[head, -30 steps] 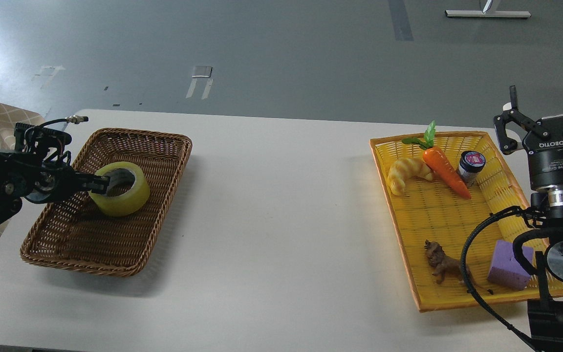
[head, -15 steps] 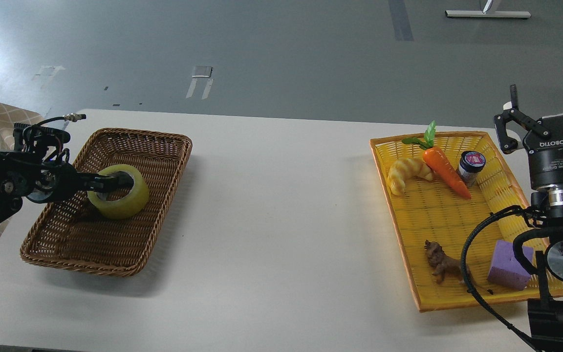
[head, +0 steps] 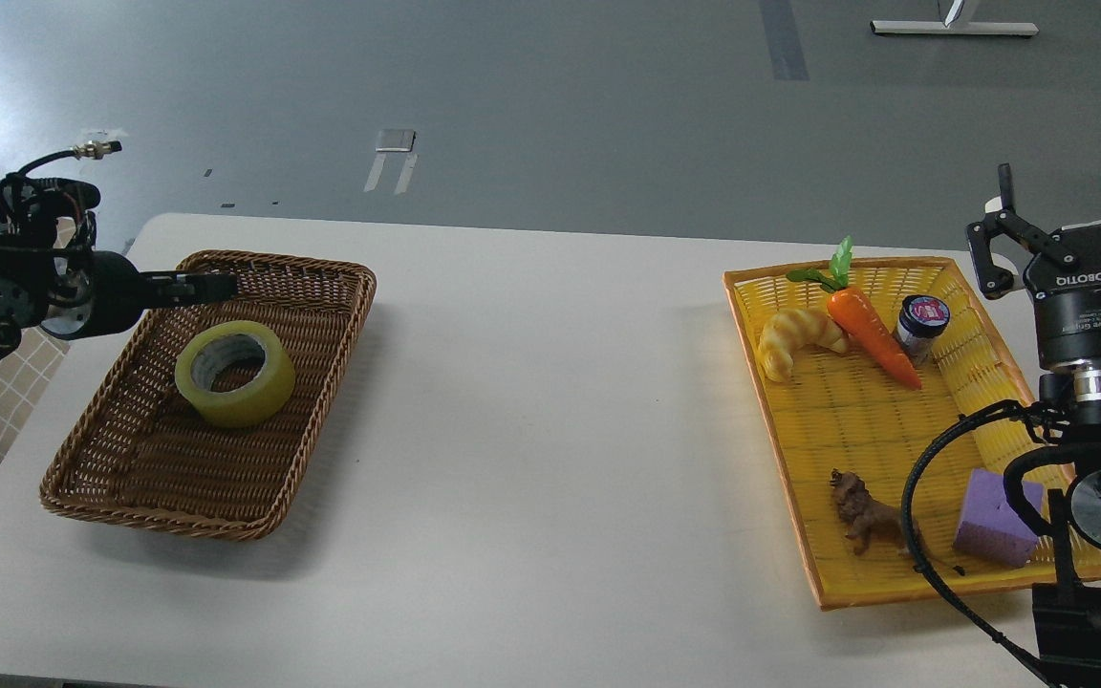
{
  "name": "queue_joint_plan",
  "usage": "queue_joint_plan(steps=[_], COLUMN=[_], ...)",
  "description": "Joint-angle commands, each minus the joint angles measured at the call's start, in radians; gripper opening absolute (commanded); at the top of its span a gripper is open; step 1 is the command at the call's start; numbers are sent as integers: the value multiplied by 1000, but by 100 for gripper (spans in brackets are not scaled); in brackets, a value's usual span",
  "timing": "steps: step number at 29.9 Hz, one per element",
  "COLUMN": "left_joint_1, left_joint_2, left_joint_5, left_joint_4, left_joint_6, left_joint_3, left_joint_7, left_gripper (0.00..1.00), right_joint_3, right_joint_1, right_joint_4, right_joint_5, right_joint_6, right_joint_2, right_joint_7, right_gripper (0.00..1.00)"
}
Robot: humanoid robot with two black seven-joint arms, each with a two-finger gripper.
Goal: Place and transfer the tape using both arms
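Observation:
The tape [head: 235, 373], a yellow translucent roll with a grey-white core, lies flat in the brown wicker basket [head: 120, 478] on the left of the table. My left gripper [head: 216, 284] hovers above the basket's far edge, just above and behind the roll, holding nothing. It is seen side-on as one thin dark bar, so its fingers cannot be told apart. My right gripper [head: 1081, 186] points up at the far right, beside the yellow tray [head: 804, 478]. Its fingers are spread wide and it is empty.
The yellow tray holds a croissant [head: 794, 339], a toy carrot [head: 871, 334], a small dark jar with a pink lid [head: 921, 327], a brown animal figure [head: 864, 511] and a purple block [head: 995, 516]. The white table [head: 550, 401] lies between basket and tray.
My left gripper let go of the tape and rose up and back out of the basket. The tape settled flat on the basket floor. The right arm has not moved.

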State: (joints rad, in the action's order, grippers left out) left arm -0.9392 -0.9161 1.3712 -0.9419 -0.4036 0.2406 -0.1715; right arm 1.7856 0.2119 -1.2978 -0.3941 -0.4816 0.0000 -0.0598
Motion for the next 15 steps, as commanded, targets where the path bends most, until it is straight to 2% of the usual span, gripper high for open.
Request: queue_joint_plan(steps=[1,3,5,7,10,15], left_joint_1=[-114,-150,-193,-198,-198,-188], left_joint_2=[-17,-15,0,16,40,111], left_joint_5=[-162,-241,-433,-592,-760,-955], left_joint_4=[0,0,5,3,3,3], left_joint_6=[-3,-1,11,0,-3,-50], left_joint_3=[0,3,37,78,123,222], left_joint_7=[0,0,0,0,1,0], left_gripper=[77,79,81,90,95,97], right_joint_3=[0,0,0,-2,-5,-6], right_joint_1=[3,4,4,7,11,38], right_joint_4=[2,3,2,-1,-6,-3], right_joint_5=[0,0,0,0,-2,-2], right_joint_6=[-2,-2,-3,-3,-5,-6], right_joint_2=[0,0,0,0,-2,-9], right_joint_7=[0,1,1,1,1,3], right_gripper=[100,100,100,100,100,100])
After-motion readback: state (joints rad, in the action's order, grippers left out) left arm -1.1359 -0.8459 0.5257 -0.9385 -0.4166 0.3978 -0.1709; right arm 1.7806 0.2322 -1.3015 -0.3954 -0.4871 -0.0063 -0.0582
